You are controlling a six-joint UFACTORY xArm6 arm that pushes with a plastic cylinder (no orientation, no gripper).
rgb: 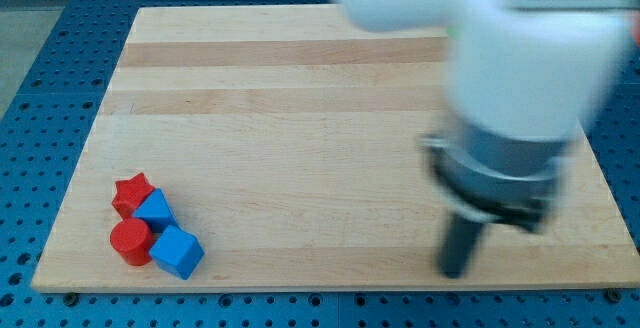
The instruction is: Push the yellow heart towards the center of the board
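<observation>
No yellow heart shows in the camera view; the arm's blurred white and grey body covers the board's right side and may hide it. My tip (455, 271) rests near the wooden board's bottom edge at the view's lower right. At the view's lower left sits a tight cluster: a red star (131, 192), a blue block (155, 211), a red cylinder (130, 241) and a blue cube (177, 253). My tip is far to the right of this cluster and touches none of the blocks.
The wooden board (300, 118) lies on a blue perforated table (40, 68). The arm's bulky body (520, 78) fills the view's upper right and hides that part of the board.
</observation>
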